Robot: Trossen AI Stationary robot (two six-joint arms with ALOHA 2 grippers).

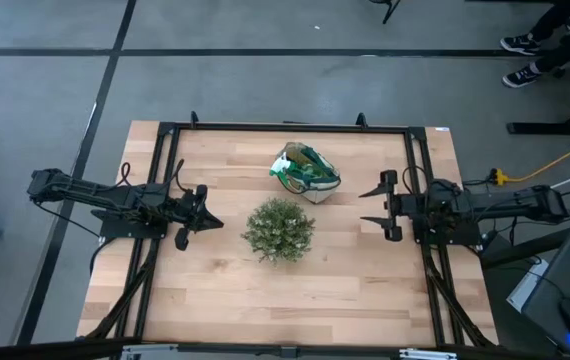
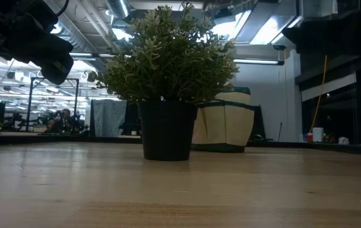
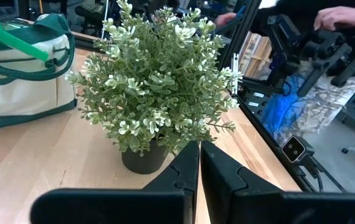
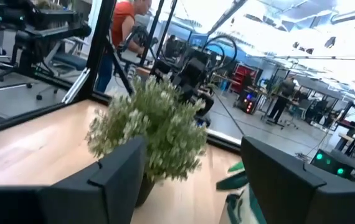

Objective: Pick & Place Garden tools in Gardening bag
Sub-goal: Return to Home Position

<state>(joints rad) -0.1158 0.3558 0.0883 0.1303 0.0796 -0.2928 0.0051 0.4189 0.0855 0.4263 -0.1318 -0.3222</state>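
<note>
Gardening bag point(image 1: 307, 172) is sitting far-centre, looking soft and light, so I'd be grabbing its looped handles; left gripper point(image 1: 213, 222) fingers together, right gripper point(image 1: 367, 207) fingers apart.

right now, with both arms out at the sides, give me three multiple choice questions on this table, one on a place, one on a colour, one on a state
1. In the high view, the gardening bag lies:
A) above the plant, toward the picture's top
B) below the plant
C) at the picture's left edge

2. The trim on the gardening bag is:
A) red
B) dark green
C) blue

3. The right claw is:
A) shut on a trowel
B) shut on the plant
C) open and empty

Answers:
1 A, the gardening bag sits just beyond the plant.
2 B, green bands edge the cream fabric.
3 C, its fingers stand wide apart with nothing between them. The left claw waits shut on the plant's other side.
</note>
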